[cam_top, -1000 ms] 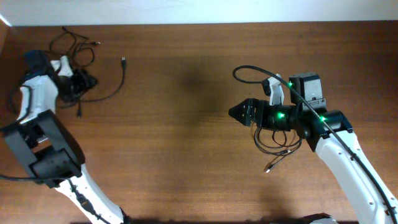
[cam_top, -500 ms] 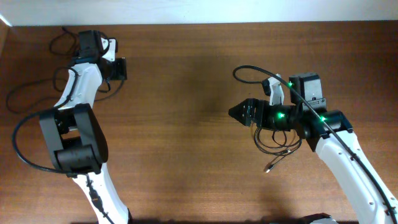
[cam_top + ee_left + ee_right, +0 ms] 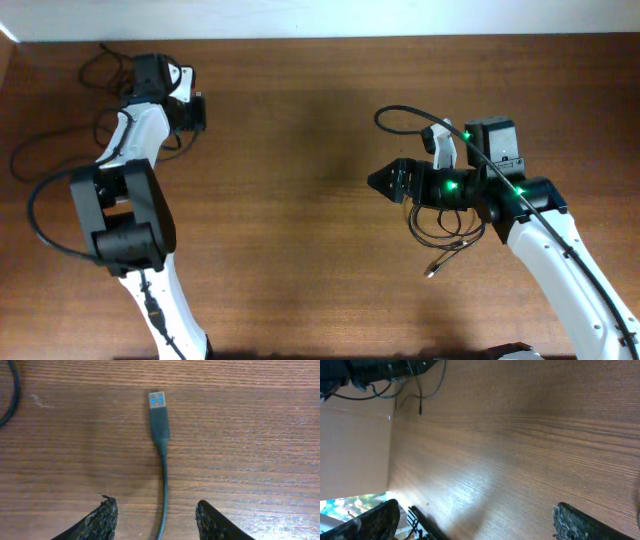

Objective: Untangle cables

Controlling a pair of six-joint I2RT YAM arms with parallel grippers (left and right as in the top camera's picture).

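Here, left gripper [image 3: 155, 506]: jaws apart, straddling a cable [image 3: 163, 475] on the table [image 3: 260, 435], not touching (its USB plug [image 3: 158, 407] ahead).
right gripper [image 3: 475, 510]: spread wide, empty.
other cables [image 3: 442, 238]: looped beneath right arm [image 3: 560, 250].

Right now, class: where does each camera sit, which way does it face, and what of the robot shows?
Overhead: above the table, facing down; left arm and right arm show.
Left wrist: just above the wood, facing down at a USB plug; fingertips show.
Right wrist: low, facing across the table toward the left arm; fingertips show.
Shared: overhead and right wrist both show the left arm.
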